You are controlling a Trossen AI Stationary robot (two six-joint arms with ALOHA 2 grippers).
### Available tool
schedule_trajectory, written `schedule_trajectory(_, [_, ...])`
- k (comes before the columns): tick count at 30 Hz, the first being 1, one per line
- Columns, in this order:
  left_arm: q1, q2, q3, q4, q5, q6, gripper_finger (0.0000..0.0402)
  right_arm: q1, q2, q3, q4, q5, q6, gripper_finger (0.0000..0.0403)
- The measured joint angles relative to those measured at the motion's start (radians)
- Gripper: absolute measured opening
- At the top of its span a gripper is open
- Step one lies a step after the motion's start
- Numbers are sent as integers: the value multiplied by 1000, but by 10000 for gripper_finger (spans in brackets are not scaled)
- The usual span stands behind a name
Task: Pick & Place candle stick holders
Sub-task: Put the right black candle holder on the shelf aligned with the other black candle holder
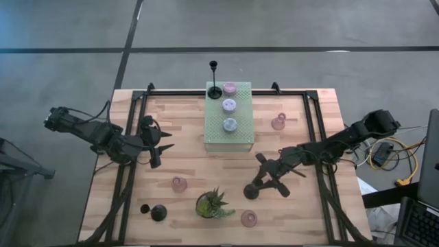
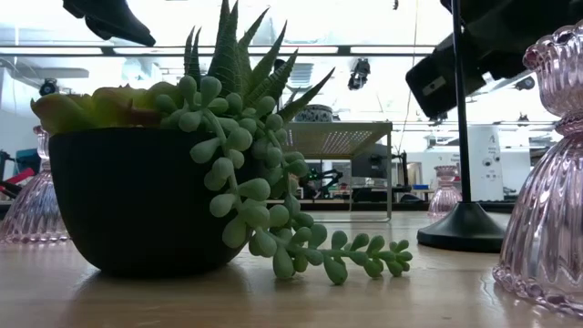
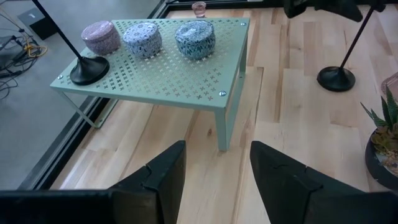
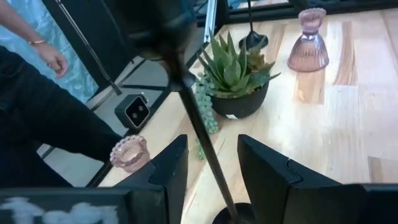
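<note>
One black candle stick holder stands upright between the right gripper fingers, which are still closing on its thin stem; left gripper is spread, empty, farther off

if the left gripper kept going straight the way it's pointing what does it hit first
Most likely the pale green perforated stand: the open left gripper aims at its near corner leg, with only bare table between. Depth is uncertain; the lilac-grey holders sit on top, above that line.
</note>
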Motion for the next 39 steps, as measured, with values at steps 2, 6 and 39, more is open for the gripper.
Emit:
schedule_trajectory(2, [0, 0, 0, -1, 0, 0, 184, 0, 10, 15, 2, 0, 0, 116])
schedule_trajectory(6, [0, 0, 0, -1, 0, 0, 184, 0, 28, 47, 3, 0, 0, 75])
schedule_trajectory(39, [0, 4, 0, 1, 0, 0, 184, -83, 361, 1021, -559, 167, 43, 10])
